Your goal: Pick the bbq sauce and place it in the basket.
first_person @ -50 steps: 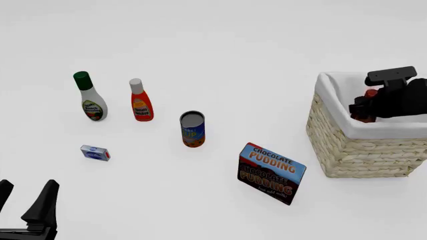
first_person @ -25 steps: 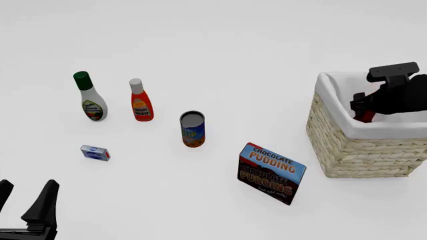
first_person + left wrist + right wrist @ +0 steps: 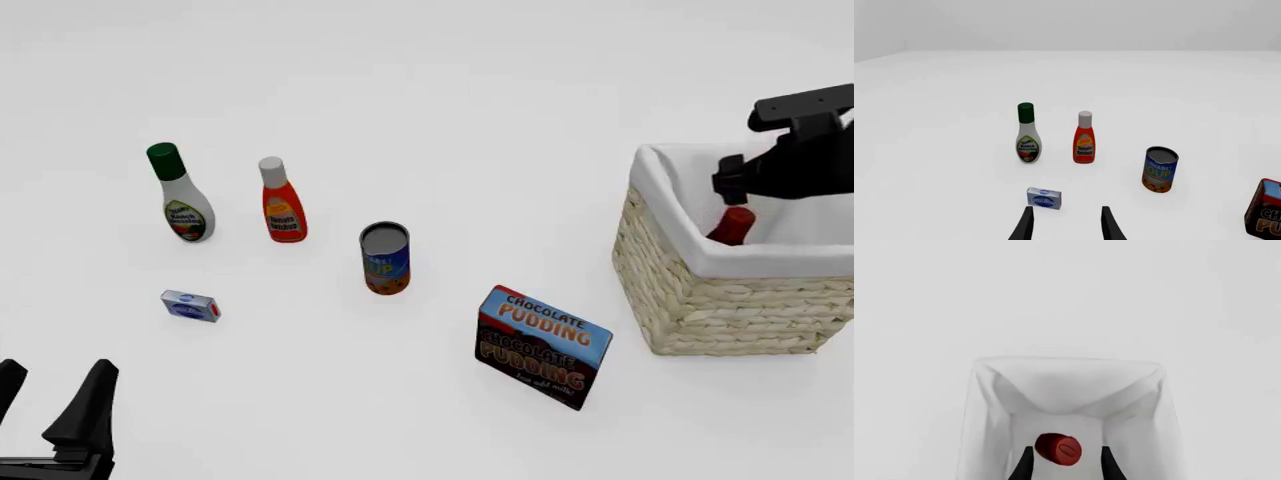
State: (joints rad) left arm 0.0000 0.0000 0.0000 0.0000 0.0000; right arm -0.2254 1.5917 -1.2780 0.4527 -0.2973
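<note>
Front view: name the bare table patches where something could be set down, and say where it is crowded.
Free: the wide strip behind the ranch bottle and ketchup bottle; the near stretch between the small blue box and pudding box. Crowded: the basket, holding the bbq sauce under the right gripper.

The bbq sauce (image 3: pixel 731 226), a dark reddish bottle with a red cap, sits inside the basket (image 3: pixel 694 290), just below the right gripper (image 3: pixel 737 180). The basket is tan wicker with a white liner.
</note>
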